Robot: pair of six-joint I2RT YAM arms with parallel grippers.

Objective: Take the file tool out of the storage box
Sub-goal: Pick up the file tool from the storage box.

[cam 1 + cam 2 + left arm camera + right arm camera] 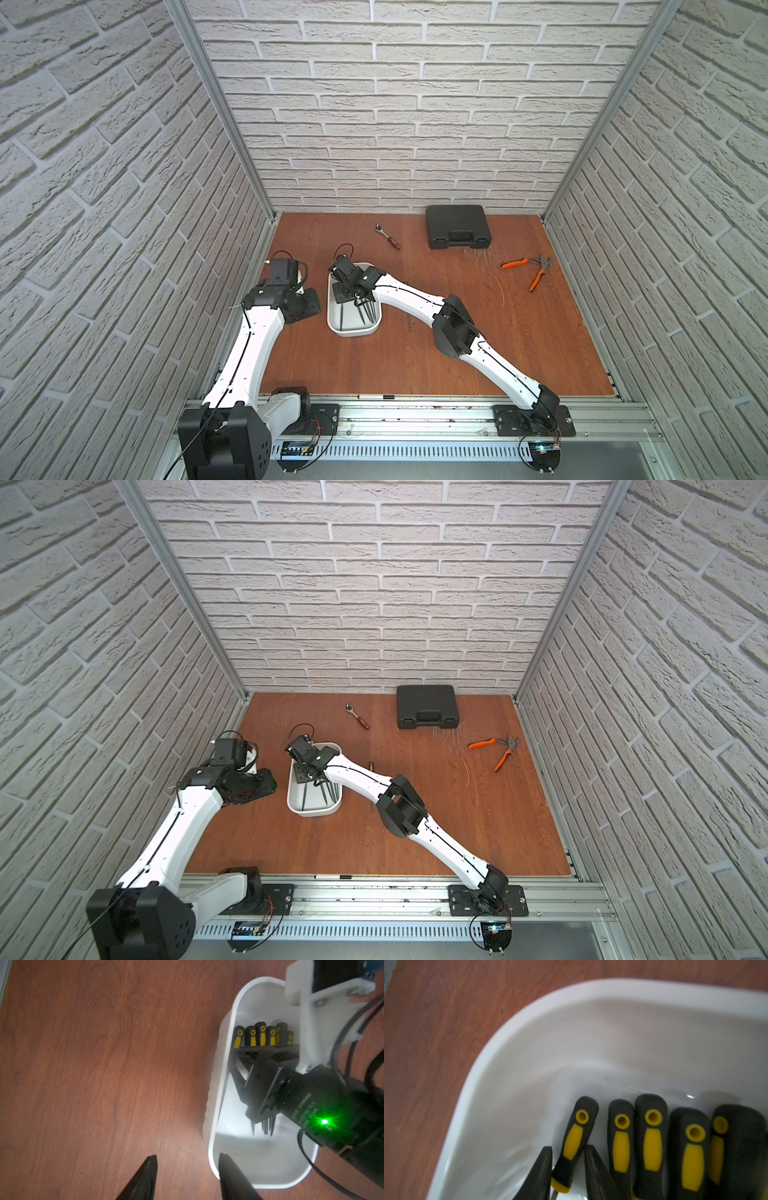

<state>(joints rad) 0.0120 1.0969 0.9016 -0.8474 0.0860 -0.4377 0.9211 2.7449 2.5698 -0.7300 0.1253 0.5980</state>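
The file tool [574, 1142], black-handled with yellow inlay, lies outermost inside the shallow white plastic storage box [353, 331], left of centre in a top view. Your right gripper [568, 1147] straddles it narrowly, seemingly unclamped, where finger room exists. The left gripper [188, 1155] hangs half-open, empty.

White print runs along the black motor housing [305, 1103] at the right arm's wrist, seen in the left wrist view above the storage box [214, 1095], which sits toward the left edge of the desk [457, 357]; the largest word stands upside down to that camera and reads "DAMIAO"; the smaller lines beside it, nearer the lit green lamp [323, 1121], are too blurred to read.
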